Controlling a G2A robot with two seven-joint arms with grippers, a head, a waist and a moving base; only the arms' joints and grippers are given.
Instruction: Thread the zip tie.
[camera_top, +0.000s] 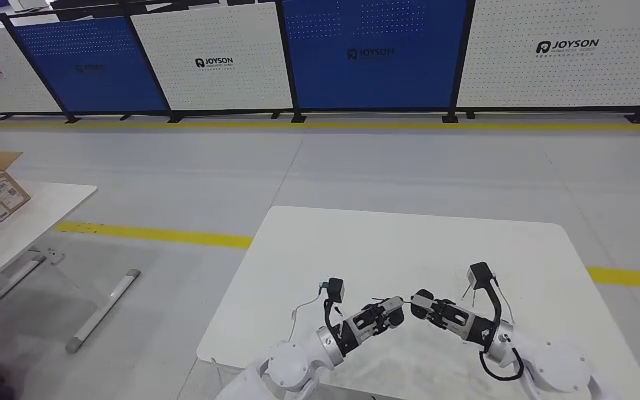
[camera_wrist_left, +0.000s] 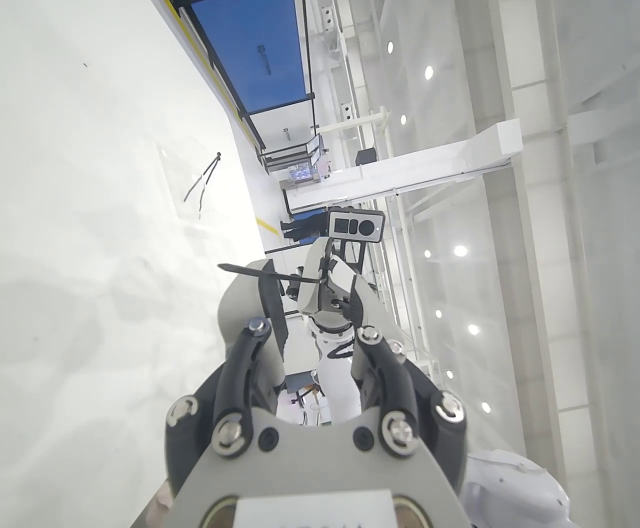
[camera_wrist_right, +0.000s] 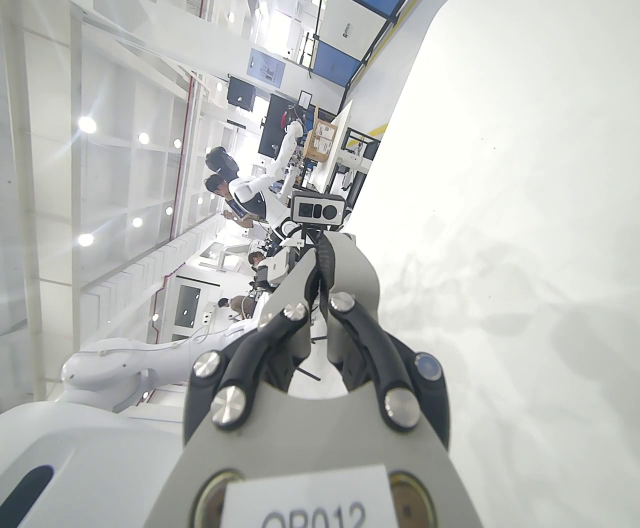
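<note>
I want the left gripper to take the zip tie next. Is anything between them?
Nothing visible does. The right gripper, shut, holds the zip tie, and the tie's free end runs across the front of the open left gripper, by one fingertip.

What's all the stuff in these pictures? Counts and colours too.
table: one, white, beneath both arms.
zip tie: one, black, held above the table.
loose ties: a few, dark, on a clear sheet on the table.
side table: one, white, left of the table.
cardboard box: one, brown, on the side table.
panels: several, blue and white, along the back.
floor lines: two, yellow, beyond the table.
left gripper: one, black-fingered, open beside the zip tie.
right gripper: one, black-fingered, shut on the zip tie.
</note>
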